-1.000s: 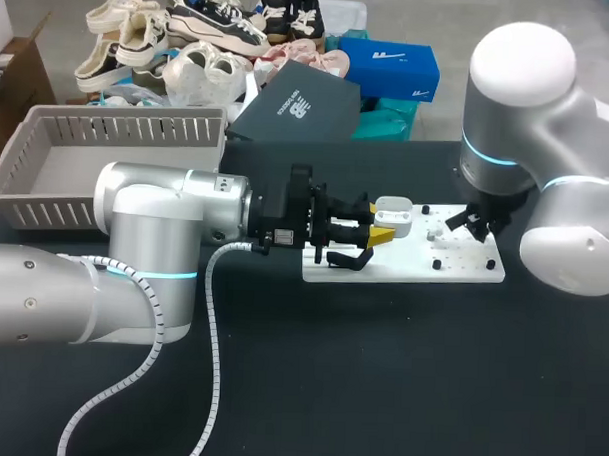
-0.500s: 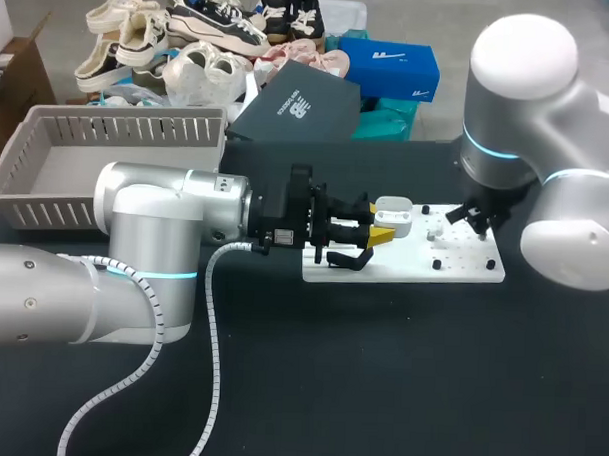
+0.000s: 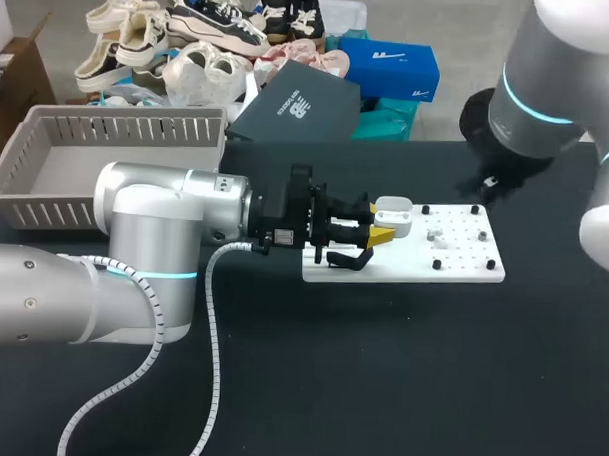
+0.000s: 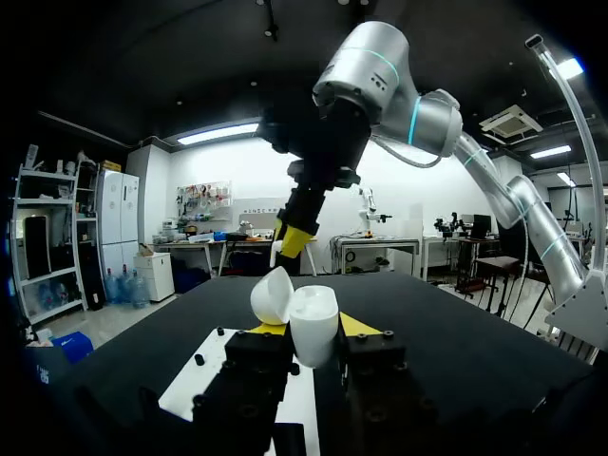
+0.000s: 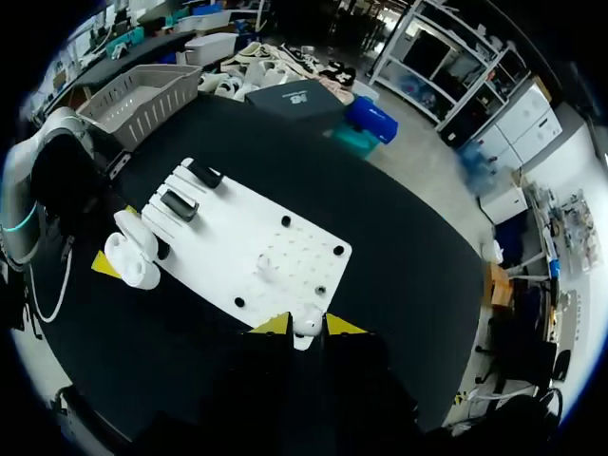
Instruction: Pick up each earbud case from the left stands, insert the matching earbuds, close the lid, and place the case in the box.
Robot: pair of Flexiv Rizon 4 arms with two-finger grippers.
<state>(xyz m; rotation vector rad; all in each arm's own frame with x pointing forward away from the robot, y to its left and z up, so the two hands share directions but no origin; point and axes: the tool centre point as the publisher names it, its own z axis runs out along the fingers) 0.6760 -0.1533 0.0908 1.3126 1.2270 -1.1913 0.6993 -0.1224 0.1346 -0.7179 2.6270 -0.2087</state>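
My left gripper is shut on a white earbud case whose lid stands open, held over the left part of the white board. From the left wrist, the case sits between the yellow tips with its lid tilted back. My right gripper hangs above the board's far right corner. Seen from its own wrist, the right gripper is shut on a small white earbud, high over the board. A second earbud lies on the board.
A grey slatted basket stands at the table's back left. Black stands sit on the board's left end, and small black pegs dot its right half. Dark tabletop spreads in front of the board.
My right arm has lifted off the board and drawn back toward the far right, with the earbud in its gripper. The left arm and the case have stayed in place.
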